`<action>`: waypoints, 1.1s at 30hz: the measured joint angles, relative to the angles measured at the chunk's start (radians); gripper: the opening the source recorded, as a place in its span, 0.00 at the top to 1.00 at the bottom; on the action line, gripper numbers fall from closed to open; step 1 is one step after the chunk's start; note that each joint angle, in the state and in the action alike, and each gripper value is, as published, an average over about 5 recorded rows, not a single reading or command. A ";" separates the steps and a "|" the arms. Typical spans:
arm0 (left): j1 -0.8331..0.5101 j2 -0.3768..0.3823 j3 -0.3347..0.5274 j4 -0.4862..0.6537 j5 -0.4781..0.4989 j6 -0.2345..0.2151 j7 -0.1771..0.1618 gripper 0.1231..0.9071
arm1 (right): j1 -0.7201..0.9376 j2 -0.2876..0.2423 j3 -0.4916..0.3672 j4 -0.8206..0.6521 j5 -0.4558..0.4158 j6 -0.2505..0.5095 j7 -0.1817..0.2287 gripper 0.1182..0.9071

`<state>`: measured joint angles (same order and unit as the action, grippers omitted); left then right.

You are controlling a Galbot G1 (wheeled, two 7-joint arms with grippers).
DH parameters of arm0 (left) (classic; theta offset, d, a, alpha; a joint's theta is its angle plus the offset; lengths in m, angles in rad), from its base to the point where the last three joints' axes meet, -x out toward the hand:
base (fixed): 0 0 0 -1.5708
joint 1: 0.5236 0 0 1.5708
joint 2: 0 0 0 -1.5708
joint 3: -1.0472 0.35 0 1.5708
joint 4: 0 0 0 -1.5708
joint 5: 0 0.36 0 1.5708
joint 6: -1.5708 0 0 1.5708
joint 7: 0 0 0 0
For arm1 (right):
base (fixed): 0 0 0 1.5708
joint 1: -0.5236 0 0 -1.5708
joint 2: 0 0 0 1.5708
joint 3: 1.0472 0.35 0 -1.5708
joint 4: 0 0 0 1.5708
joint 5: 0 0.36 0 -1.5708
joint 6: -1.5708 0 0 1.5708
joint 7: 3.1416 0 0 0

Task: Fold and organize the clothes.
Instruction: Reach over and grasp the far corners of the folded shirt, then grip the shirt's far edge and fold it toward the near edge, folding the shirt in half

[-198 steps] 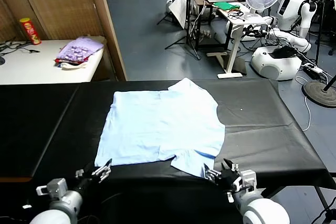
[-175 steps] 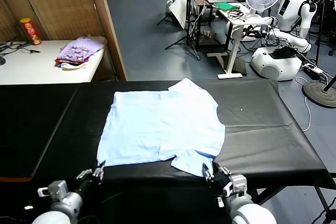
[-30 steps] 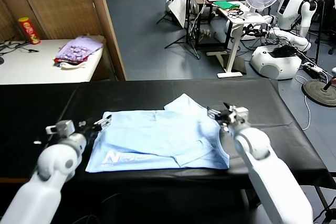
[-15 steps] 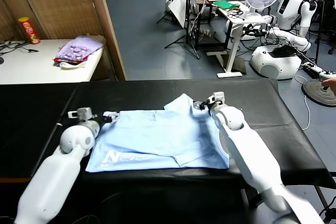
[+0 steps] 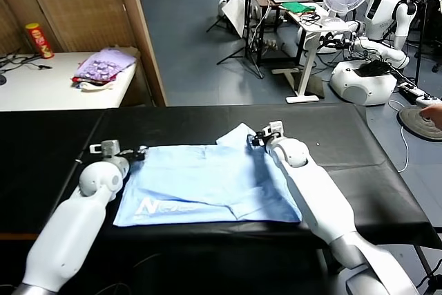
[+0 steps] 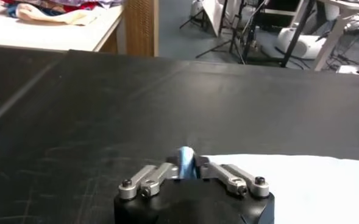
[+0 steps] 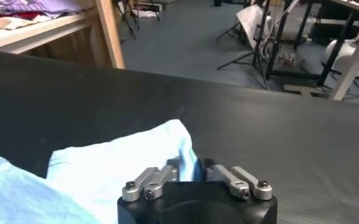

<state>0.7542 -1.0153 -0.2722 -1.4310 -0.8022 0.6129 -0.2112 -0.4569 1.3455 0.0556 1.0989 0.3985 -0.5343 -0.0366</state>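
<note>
Head view and both wrist views of a folding bench. A pale light-blue T-shirt (image 5: 207, 188) lies folded once across the middle of the black surface (image 5: 345, 164), its near layer showing a white printed logo (image 5: 162, 206) toward the robot's left, one sleeve (image 5: 238, 136) projecting at the far edge. The left gripper (image 5: 140, 152) lies low at the shirt's far left corner, its fingers together and clamped on a small pinch of the blue fabric, which in the left wrist view stands up between the closed fingertips (image 6: 187, 163). The right gripper (image 5: 254, 139) lies at the shirt's far edge, just beside the projecting sleeve, likewise closed on a fold of the cloth, seen bunched between its fingers in the right wrist view (image 7: 188, 163). Both forearms stretch forward over the surface, the right one crossing above the shirt's right part. Beyond the surface, on the robot's left, a white side table (image 5: 41, 84) carries a lavender patterned pile of clothes (image 5: 103, 65) and a red and yellow can (image 5: 39, 40)
</note>
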 joint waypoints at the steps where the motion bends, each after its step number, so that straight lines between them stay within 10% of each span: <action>1: -0.001 -0.001 0.000 -0.001 0.002 -0.004 0.000 0.99 | -0.004 0.000 0.003 0.004 0.000 0.009 0.002 0.96; 14: 0.059 0.019 -0.054 -0.117 0.015 -0.045 -0.012 0.99 | -0.142 -0.095 0.089 0.264 0.070 0.071 0.004 0.99; 33: 0.418 0.078 -0.228 -0.503 0.060 -0.070 -0.035 0.99 | -0.494 -0.303 0.213 0.778 0.203 -0.150 0.097 0.99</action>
<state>1.1721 -0.9375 -0.5006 -1.9340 -0.7418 0.5430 -0.2460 -0.9510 1.0429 0.2687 1.8768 0.6014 -0.6841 0.0608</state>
